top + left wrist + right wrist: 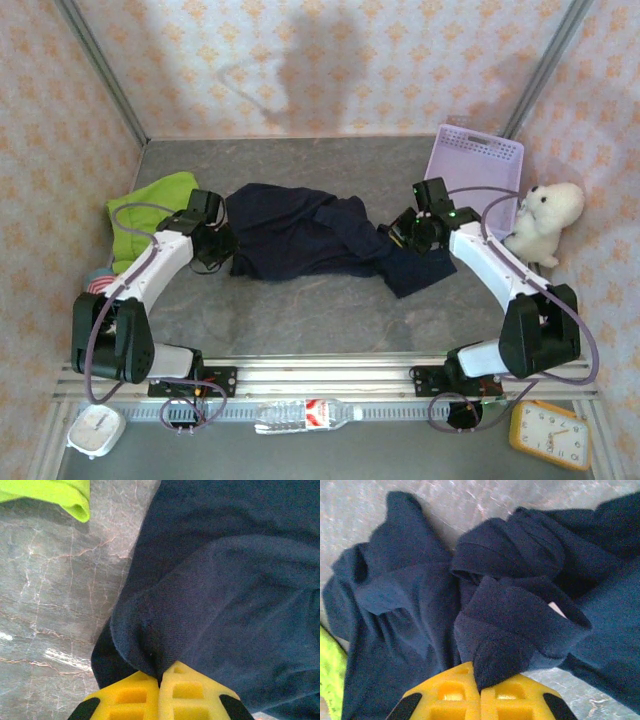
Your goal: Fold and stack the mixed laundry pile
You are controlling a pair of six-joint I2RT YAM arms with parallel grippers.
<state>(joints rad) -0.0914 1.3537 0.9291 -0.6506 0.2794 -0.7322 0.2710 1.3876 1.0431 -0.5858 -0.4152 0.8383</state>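
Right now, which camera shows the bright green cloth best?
The top camera: the green cloth shows nearly whole there, crumpled at the left of the table. The left wrist view catches just one folded corner; the right wrist view just a sliver at its lower-left edge.

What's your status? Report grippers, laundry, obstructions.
Left gripper shut on navy garment, left edge. Right gripper shut on its right end. Lime-green garment lies apart, left. Basket, bear off right.
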